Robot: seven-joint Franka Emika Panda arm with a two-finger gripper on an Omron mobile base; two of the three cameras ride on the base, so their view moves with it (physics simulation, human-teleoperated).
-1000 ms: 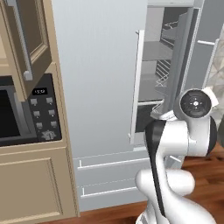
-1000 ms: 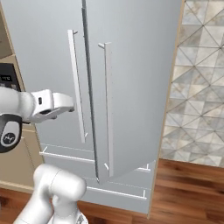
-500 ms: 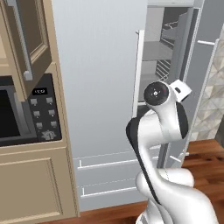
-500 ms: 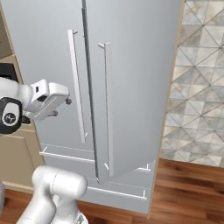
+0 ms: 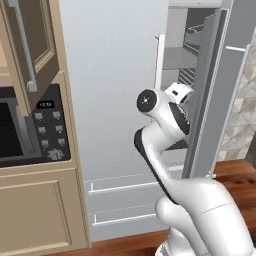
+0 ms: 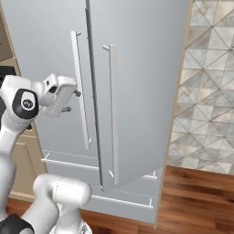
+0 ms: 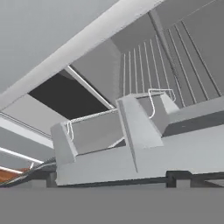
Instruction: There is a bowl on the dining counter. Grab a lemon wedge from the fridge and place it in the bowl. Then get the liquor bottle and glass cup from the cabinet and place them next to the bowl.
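A: Where's the fridge [image 5: 125, 100]?
B: Straight ahead in the left base view, its right door [image 6: 137, 91] swung partly out, grey wire shelves [image 5: 192, 75] showing at 1 o'clock.
A: What's changed?
B: The arm has swung from the right edge toward the middle; the hand now sits by the door gap.
A: And the fingers [image 6: 69, 101]?
B: Spread wide, holding nothing, just beside the left door's bar handle [image 6: 78, 91].
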